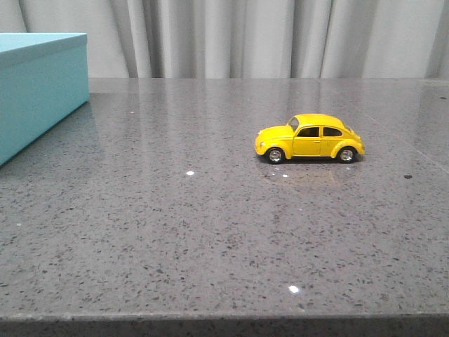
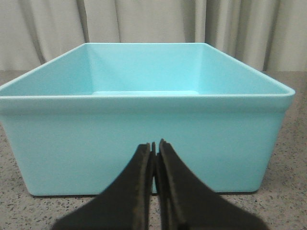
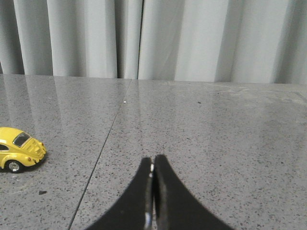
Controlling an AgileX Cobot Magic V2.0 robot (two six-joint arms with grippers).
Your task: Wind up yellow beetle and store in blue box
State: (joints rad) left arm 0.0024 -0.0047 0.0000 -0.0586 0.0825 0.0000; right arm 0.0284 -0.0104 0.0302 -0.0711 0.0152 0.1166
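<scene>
The yellow beetle (image 1: 309, 138) stands on its wheels on the grey speckled table, right of the middle, nose to the left. Its rear also shows in the right wrist view (image 3: 20, 148). The blue box (image 1: 38, 88) stands at the far left; in the left wrist view (image 2: 144, 129) it is open, empty and right in front of the camera. My left gripper (image 2: 154, 144) is shut and empty, close before the box's near wall. My right gripper (image 3: 153, 158) is shut and empty, low over the table, apart from the beetle. Neither gripper shows in the front view.
The grey stone table (image 1: 210, 232) has a seam line (image 3: 103, 148) running across it and a front edge (image 1: 224, 317) near the camera. Grey curtains (image 1: 266, 35) hang behind the table.
</scene>
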